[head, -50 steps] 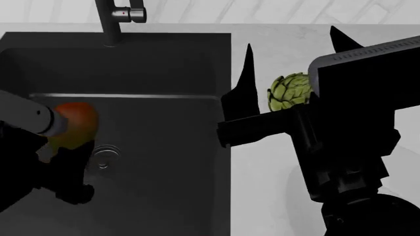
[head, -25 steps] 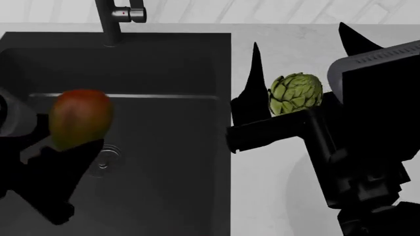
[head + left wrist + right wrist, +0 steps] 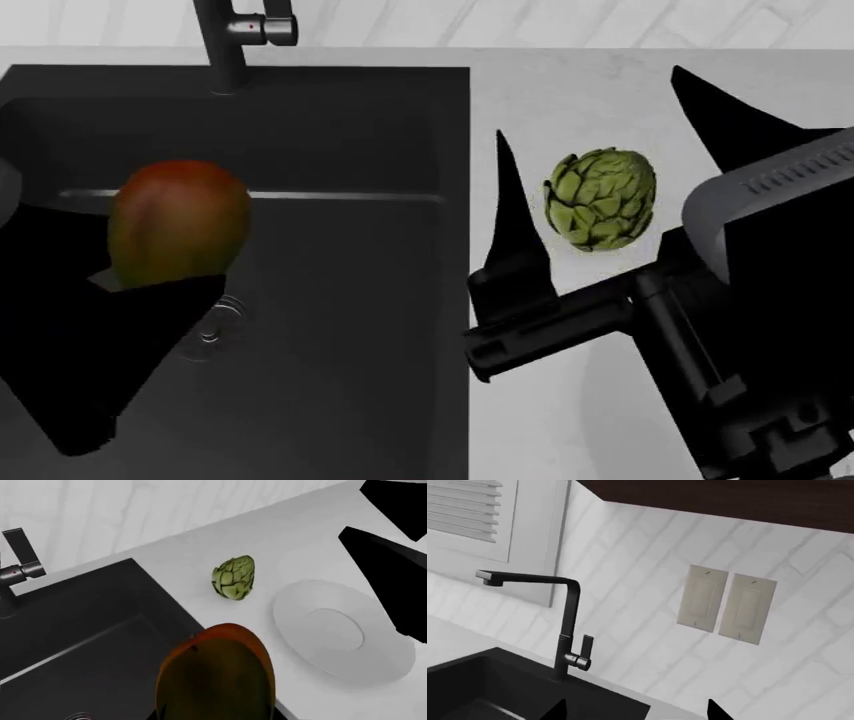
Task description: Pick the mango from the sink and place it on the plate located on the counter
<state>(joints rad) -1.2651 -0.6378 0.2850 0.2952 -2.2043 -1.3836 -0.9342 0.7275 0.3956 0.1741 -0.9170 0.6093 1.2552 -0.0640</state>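
Note:
My left gripper (image 3: pixel 150 285) is shut on the mango (image 3: pixel 178 222), red-orange on top and yellow-green below, and holds it lifted above the black sink (image 3: pixel 347 330). In the left wrist view the mango (image 3: pixel 217 675) fills the space between the jaws, over the sink's edge (image 3: pixel 80 645). The white plate (image 3: pixel 340 630) lies on the white counter (image 3: pixel 293 545), beyond the mango and right of the sink. My right gripper (image 3: pixel 587 105) is open and empty, hovering over the counter near the artichoke; its arm hides most of the plate in the head view.
A green artichoke (image 3: pixel 601 198) sits on the counter between sink and plate, also in the left wrist view (image 3: pixel 235 577). The dark faucet (image 3: pixel 230 40) stands at the sink's back edge, seen too in the right wrist view (image 3: pixel 567 625). The drain (image 3: pixel 214 325) lies under the mango.
My left gripper has risen with the mango and carried it a little to the right, toward the counter. The right arm has shifted slightly lower and to the right in the head view.

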